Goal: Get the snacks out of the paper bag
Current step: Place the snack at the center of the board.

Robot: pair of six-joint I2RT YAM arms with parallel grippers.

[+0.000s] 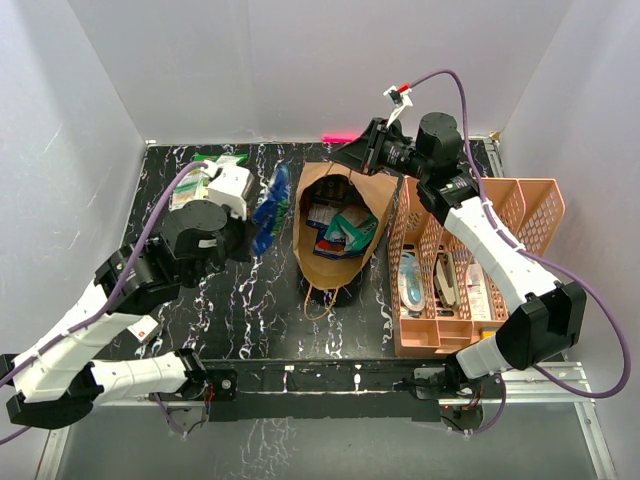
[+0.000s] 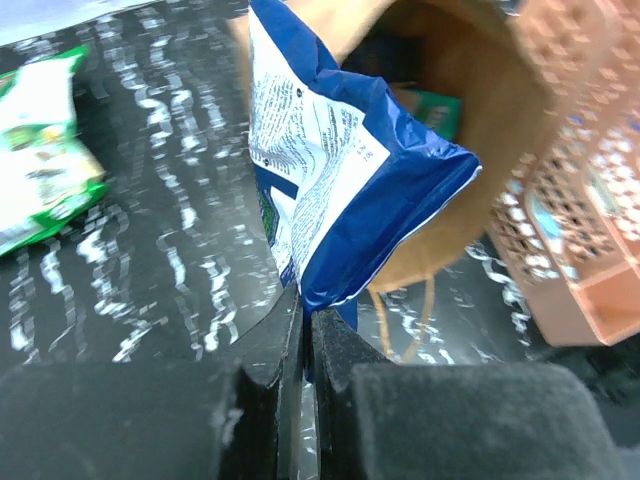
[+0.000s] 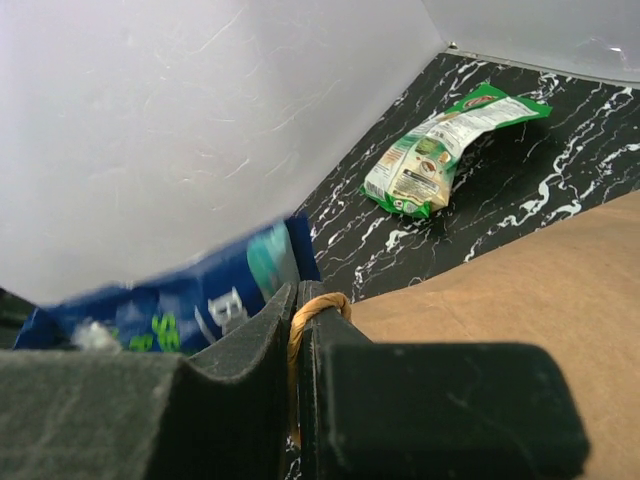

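Observation:
The brown paper bag point(image 1: 340, 215) stands open mid-table with several snack packets point(image 1: 345, 232) inside. My left gripper point(image 1: 252, 238) is shut on a corner of a blue snack packet point(image 1: 272, 208), held just left of the bag; in the left wrist view the packet point(image 2: 340, 170) hangs in front of the bag point(image 2: 480, 130). My right gripper point(image 1: 362, 155) is shut on the bag's twisted paper handle point(image 3: 312, 320) at the bag's far rim. A green-white snack packet point(image 1: 205, 178) lies on the table at the far left, also in the right wrist view point(image 3: 440, 155).
A salmon-pink perforated organiser point(image 1: 470, 265) with stationery stands right of the bag. The black marbled table point(image 1: 250, 310) is walled by white panels on three sides. A small white card point(image 1: 143, 330) lies near the left arm.

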